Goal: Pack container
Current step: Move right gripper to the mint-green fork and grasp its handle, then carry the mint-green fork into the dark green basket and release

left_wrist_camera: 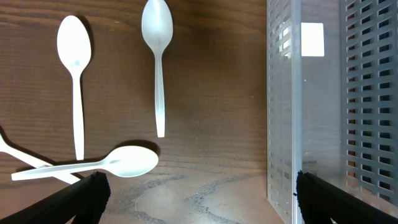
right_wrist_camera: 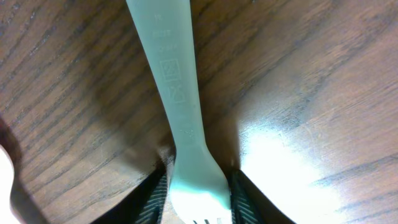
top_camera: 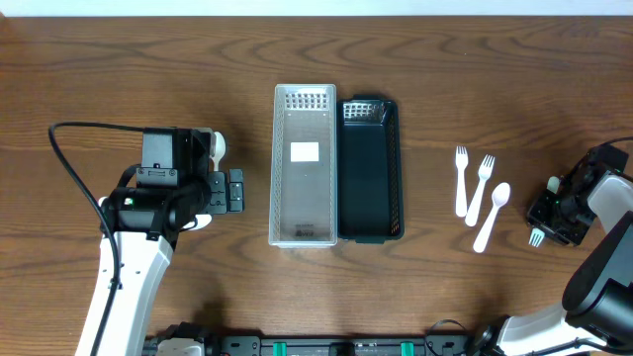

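A clear perforated container [top_camera: 304, 163] stands mid-table with a black perforated tray [top_camera: 371, 173] against its right side. My left gripper [top_camera: 233, 191] is open and empty, left of the clear container [left_wrist_camera: 283, 124]. In the left wrist view, three white plastic spoons lie on the wood beyond its fingers [left_wrist_camera: 199, 199]: one upright at the left [left_wrist_camera: 74, 56], one upright in the middle [left_wrist_camera: 157, 37], and one lying across [left_wrist_camera: 118, 163]. The arm partly hides them from overhead. My right gripper [top_camera: 556, 216] is closing on a white fork [right_wrist_camera: 183, 118] near its tines at the far right; the fork rests low on the table.
Two white forks [top_camera: 461, 181] [top_camera: 482, 188] and a white spoon [top_camera: 492, 216] lie between the black tray and my right gripper. Another white handle [left_wrist_camera: 18, 152] crosses under the lying spoon at the lower left of the left wrist view.
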Controlling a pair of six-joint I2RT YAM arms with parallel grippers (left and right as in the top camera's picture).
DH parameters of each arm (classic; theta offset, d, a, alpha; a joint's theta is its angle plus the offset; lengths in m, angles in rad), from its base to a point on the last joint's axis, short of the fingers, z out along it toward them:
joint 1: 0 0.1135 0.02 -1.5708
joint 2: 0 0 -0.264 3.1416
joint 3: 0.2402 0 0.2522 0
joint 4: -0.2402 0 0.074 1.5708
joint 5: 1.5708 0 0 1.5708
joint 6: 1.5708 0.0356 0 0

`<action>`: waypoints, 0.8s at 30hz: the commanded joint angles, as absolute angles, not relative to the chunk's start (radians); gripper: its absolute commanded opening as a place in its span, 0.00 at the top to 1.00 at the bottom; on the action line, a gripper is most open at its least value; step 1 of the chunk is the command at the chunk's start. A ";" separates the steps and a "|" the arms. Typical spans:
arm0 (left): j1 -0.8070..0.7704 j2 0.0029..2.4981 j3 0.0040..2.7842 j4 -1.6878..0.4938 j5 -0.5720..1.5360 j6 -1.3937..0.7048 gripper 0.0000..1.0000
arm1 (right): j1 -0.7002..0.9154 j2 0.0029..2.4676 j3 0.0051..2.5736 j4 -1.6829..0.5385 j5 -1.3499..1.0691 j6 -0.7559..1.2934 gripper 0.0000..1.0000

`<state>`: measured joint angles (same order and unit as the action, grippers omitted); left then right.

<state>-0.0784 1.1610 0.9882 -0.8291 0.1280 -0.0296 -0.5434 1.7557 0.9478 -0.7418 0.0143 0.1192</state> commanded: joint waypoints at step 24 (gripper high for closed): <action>-0.073 1.161 1.006 -0.818 0.131 -0.032 0.02 | -0.508 1.798 1.018 -0.805 -0.035 0.232 0.99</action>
<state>-0.0784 1.1610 0.9882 -0.8181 0.1280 -0.0296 -0.5385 1.7725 0.9817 -0.7761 0.0113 0.2127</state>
